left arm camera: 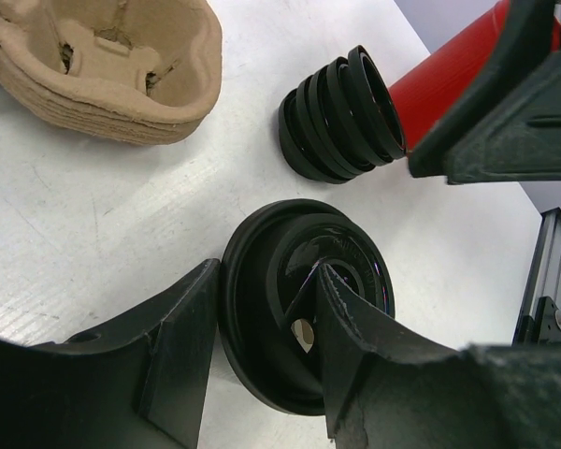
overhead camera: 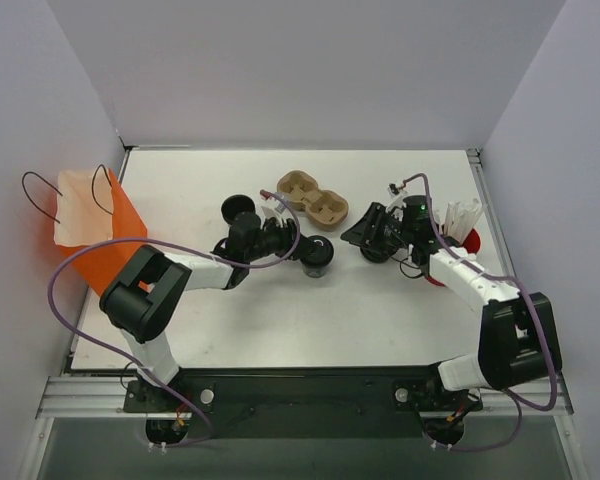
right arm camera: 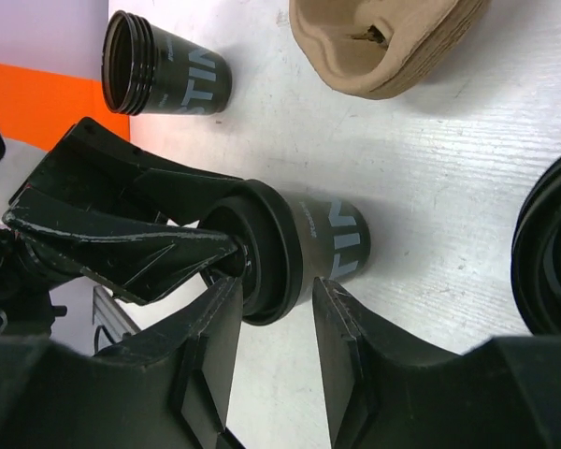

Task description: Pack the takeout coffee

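The takeout coffee (overhead camera: pixel 318 256), a black cup with a black lid, stands upright at mid-table. My left gripper (overhead camera: pixel 302 248) is shut on its lid rim: in the left wrist view one finger (left arm camera: pixel 182 346) is outside the lid (left arm camera: pixel 271 374) and the other lies on its top. The right wrist view shows the cup (right arm camera: pixel 332 245) with those fingers (right arm camera: pixel 122 238) at its lid. My right gripper (overhead camera: pixel 363 235) is open and empty a little to the cup's right, its fingers (right arm camera: pixel 351 355) spread before the cup. The orange bag (overhead camera: pixel 92 232) stands open at the far left.
A lidless black cup (overhead camera: pixel 238 210) stands behind the left gripper. A stack of cardboard carriers (overhead camera: pixel 313 198) lies at the back centre. A stack of loose black lids (left arm camera: pixel 341 117) sits under the right gripper, beside a red container (overhead camera: pixel 437 277) and white items (overhead camera: pixel 462 215).
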Controlling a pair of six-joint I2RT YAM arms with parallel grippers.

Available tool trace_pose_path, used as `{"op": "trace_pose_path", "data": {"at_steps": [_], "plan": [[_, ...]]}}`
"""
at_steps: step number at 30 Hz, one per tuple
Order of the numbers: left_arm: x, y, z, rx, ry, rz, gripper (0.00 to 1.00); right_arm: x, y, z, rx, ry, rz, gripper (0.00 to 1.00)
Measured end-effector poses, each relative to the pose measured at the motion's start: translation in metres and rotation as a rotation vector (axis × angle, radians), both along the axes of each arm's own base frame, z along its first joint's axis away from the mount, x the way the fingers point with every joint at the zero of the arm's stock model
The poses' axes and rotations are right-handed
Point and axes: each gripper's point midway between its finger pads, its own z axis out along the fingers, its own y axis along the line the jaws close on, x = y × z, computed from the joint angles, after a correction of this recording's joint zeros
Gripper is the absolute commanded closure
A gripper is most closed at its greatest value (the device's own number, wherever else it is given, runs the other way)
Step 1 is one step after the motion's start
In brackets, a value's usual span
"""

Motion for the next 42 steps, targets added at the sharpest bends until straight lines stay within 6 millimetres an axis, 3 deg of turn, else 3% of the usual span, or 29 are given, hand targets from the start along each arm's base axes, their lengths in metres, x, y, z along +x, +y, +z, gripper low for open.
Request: {"op": "trace_pose_path", "data": {"at_steps": [4,15,28,42], "plan": [[0.0,-0.003,0.0,-0.003,-0.004,-0.034,0.49,0.006,0.005,-0.014,0.018,0.054,0.068,0.67],[0.0,-0.006,-0.001,-0.009,-0.001,-0.064,0.5,-0.003,0.017,-0.044,0.062,0.157,0.182,0.67],[0.002,-0.003,-0.003,-0.011,0.006,-0.056,0.5,0.006,0.029,-0.046,0.145,0.156,0.223,0.7],[0.007,0.002,-0.004,-0.015,0.015,-0.015,0.5,0.008,0.037,-0.048,0.34,0.156,0.176,0.8]]}}
